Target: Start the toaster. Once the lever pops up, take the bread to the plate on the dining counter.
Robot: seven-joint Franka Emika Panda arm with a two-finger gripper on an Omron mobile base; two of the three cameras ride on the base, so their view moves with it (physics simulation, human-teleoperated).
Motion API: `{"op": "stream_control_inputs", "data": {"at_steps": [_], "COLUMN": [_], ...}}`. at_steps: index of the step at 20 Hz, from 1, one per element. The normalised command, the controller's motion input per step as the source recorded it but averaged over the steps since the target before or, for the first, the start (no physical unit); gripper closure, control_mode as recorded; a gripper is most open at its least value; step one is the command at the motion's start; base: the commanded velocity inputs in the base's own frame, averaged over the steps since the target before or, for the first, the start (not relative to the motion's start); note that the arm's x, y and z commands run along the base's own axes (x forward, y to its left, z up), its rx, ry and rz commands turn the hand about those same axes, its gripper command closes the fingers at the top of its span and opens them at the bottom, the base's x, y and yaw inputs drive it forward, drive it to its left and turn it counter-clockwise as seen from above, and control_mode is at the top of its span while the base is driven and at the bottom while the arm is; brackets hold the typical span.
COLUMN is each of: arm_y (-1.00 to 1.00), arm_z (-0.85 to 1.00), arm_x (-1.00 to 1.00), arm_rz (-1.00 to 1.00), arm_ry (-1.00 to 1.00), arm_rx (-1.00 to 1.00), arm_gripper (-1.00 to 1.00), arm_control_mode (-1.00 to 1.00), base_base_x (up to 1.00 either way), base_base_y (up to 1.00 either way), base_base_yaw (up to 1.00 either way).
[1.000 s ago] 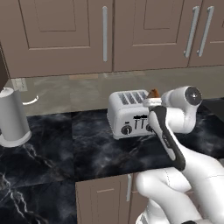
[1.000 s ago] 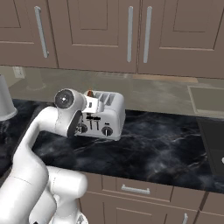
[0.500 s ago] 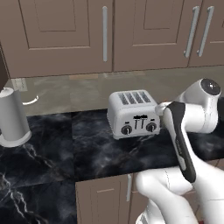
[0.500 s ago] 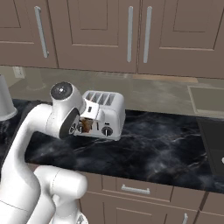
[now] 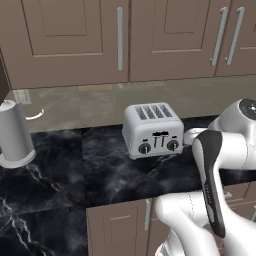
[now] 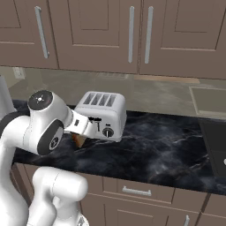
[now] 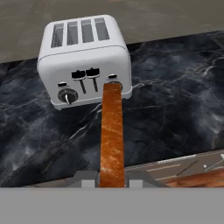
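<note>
Bread [image 7: 112,131], a brown crusted slice, is now lifted clear of the boxy silver-white toaster [image 7: 83,61], clamped in the closed gripper [image 7: 112,178]; carrying to the plate remains.

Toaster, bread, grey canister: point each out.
toaster [image 5: 152,129], left base view, front face above the sliders.
bread [image 7: 112,131], hand view, middle of the slice's crust edge.
grey canister [image 5: 15,132], left base view, middle of its side wall.

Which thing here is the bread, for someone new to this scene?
Start at the black marble counter under the brown cabinets and find the silver toaster on it. In the hand view, the bread is the thin brown slice, seen edge-on, held in the pincer before the toaster, the sole brown, rough thing among smooth grey appliances.
</note>
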Motion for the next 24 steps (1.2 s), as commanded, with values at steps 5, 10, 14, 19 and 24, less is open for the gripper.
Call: {"op": "stream_control_inputs", "data": {"at_steps": [5,10,14,19,24], "arm_y": [0.25,0.22,0.14,0.13,0.26], "arm_z": [-0.01,0.0,0.0,0.0,0.0], "arm_x": [-0.58,-0.32,-0.15,-0.04,0.0], "arm_rz": [0.0,0.03,0.02,0.08,0.06], "arm_ry": [0.0,0.0,0.0,0.0,0.0], "arm_rx": [-0.02,0.0,0.0,-0.01,-0.02], "arm_gripper": [1.0,1.0,1.0,1.0,1.0], "arm_control_mode": [-1.0,-1.0,-1.0,-1.0,-1.0], "base_base_x": [0.0,0.0,0.0,0.0,0.0], "base_base_y": [0.0,0.0,0.0,0.0,0.0], "base_base_yaw": [0.0,0.0,0.0,0.0,0.0]}}
